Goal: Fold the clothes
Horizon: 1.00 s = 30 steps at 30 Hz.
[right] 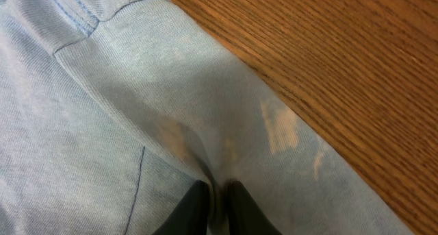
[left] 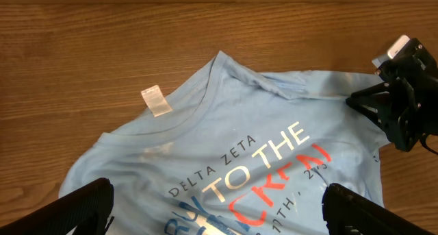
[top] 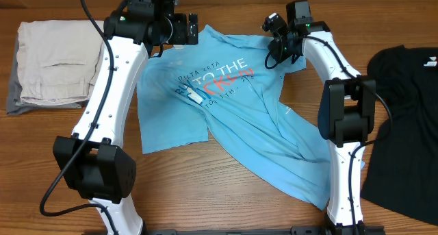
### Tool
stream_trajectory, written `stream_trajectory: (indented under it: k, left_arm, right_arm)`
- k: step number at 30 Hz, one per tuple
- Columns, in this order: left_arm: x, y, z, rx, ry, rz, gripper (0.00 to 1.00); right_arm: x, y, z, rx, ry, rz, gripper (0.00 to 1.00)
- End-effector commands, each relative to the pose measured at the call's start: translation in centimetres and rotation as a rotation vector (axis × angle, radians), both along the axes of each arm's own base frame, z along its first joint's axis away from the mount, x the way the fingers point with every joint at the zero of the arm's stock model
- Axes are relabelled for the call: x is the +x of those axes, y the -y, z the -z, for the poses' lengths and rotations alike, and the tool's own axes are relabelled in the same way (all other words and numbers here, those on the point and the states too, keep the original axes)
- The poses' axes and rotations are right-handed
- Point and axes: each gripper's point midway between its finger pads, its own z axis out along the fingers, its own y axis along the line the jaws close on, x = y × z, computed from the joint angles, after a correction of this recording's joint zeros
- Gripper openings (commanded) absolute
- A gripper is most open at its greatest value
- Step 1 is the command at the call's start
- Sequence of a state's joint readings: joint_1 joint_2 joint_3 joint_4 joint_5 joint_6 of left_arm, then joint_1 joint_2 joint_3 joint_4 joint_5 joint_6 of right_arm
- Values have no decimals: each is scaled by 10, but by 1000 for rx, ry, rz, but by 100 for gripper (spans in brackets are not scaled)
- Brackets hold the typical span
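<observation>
Covering a wood-grain table [top: 178, 187], the T-shirt [top: 246, 118] lies rumpled.

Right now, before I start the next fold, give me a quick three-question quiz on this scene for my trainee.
1. True or false: the left hand is closed on the light blue T-shirt.
2. In the overhead view, what lies left of the T-shirt? A) a beige folded garment B) a red towel C) a cardboard box
3. What is pinched between the fingers of the right hand?
Key: 1 false, its jaws stand wide open over the T-shirt. 2 A. 3 a fold of the T-shirt's fabric, near its edge.
</observation>
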<state>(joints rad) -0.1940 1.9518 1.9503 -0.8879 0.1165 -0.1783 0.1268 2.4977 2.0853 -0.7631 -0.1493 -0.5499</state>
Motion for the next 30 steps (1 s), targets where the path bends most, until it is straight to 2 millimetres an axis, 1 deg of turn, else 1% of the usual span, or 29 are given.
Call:
stream_trajectory:
  k: [1, 5, 7, 12, 16, 23, 30]
  left_arm:
    - [1, -1, 3, -9, -9, -6, 100]
    - [1, -1, 3, -10, -9, -6, 100]
    - [1, -1, 3, -9, -9, -7, 100]
    - [1, -1, 3, -10, -9, -7, 100]
    - [1, -1, 3, -10, -9, -7, 100]
    - [1, -1, 3, -9, -9, -7, 100]
    - [1, -1, 3, -10, -9, -7, 100]
  right_arm:
    - [5, -2, -31, 10, 54, 0, 15]
    - [8, -3, -35, 12, 72, 0, 14]
    - [10, -3, -40, 14, 85, 0, 8]
    - [11, -3, -46, 15, 96, 0, 6]
    - [11, -3, -47, 15, 99, 0, 6]
    - [13, -3, -58, 18, 122, 0, 7]
    - [16, -4, -61, 20, 138, 0, 8]
